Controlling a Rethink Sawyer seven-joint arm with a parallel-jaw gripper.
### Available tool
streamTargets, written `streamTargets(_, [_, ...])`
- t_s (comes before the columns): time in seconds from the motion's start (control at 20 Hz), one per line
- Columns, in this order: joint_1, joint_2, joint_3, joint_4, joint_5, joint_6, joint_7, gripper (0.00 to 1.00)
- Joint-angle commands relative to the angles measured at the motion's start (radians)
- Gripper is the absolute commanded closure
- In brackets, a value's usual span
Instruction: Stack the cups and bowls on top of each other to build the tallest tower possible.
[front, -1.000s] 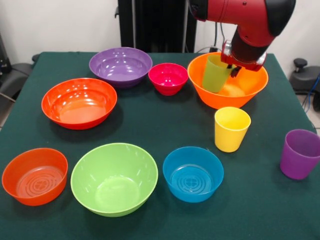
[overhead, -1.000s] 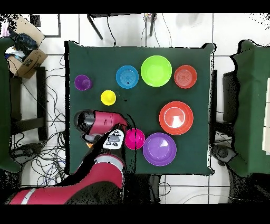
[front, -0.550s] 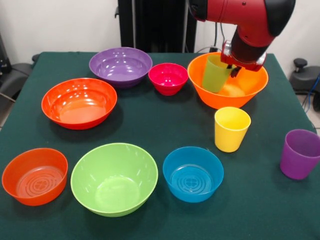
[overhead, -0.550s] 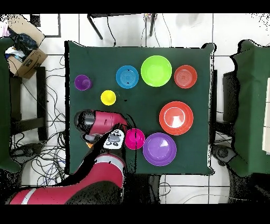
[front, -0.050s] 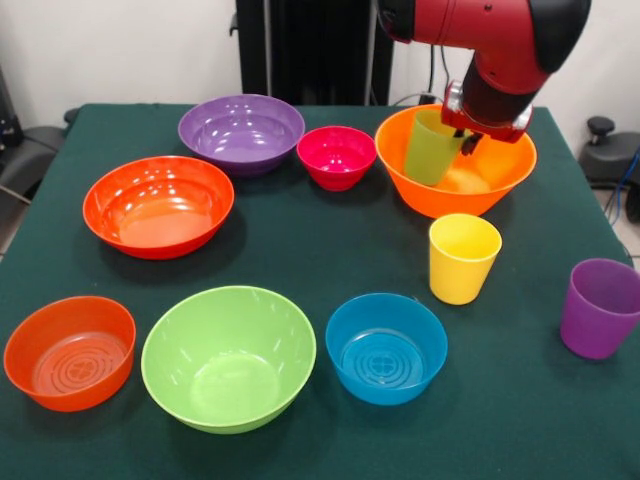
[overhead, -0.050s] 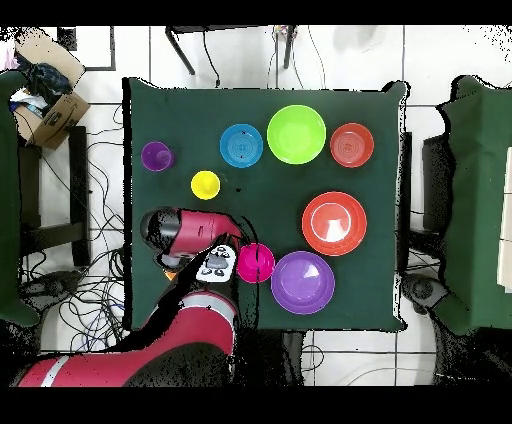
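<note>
**Green cup tilted in the big orange bowl, nothing moving**

Green cup (front, -0.050s: 432, 150) sits inside the big orange bowl (front, -0.050s: 500, 185), right at the gripper (front, -0.050s: 468, 138), which meets the cup's rim from above. Whether the gripper clamps the rim or has let go cannot be told from either view. Over the last second nothing has shifted: arm, cup and bowl hold the same pose, so this looks like a pause at the placing step, with the tower's first pairing not yet settled.

The cup's mouth faces up. Its long axis leans, with the rim toward the gripper and the base down in the bowl's hollow.

Just out from the gripper toward the camera stands the yellow cup (front, -0.050s: 463, 258), upright. Beside the gripper, across the table, are the small pink bowl (front, -0.050s: 336, 157) and then the purple bowl (front, -0.050s: 241, 132). Well apart from it are the purple cup (front, -0.050s: 600, 308), blue bowl (front, -0.050s: 386, 348), red-orange bowl (front, -0.050s: 158, 205), lime bowl (front, -0.050s: 228, 358) and, farthest, the small orange bowl (front, -0.050s: 70, 352), all unstacked.
</note>
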Motion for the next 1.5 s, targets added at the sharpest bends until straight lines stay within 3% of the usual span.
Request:
streamTargets(0.05, [-0.018,0.108,0.088,-0.003,-0.046,-0.160,0.075,1.00])
streamTargets(0.9, [-0.046,0.108,0.071,-0.004,-0.080,-0.188,0.044,1.00])
streamTargets(0.95, [-0.036,0.109,0.057,-0.007,-0.086,-0.201,0.058,0.00])
streamTargets(1.2, [-0.055,0.093,0.072,0.017,-0.099,-0.273,0.040,0.00])
streamTargets(1.5, [-0.075,0.051,0.093,0.038,-0.107,-0.254,0.017,0.00])
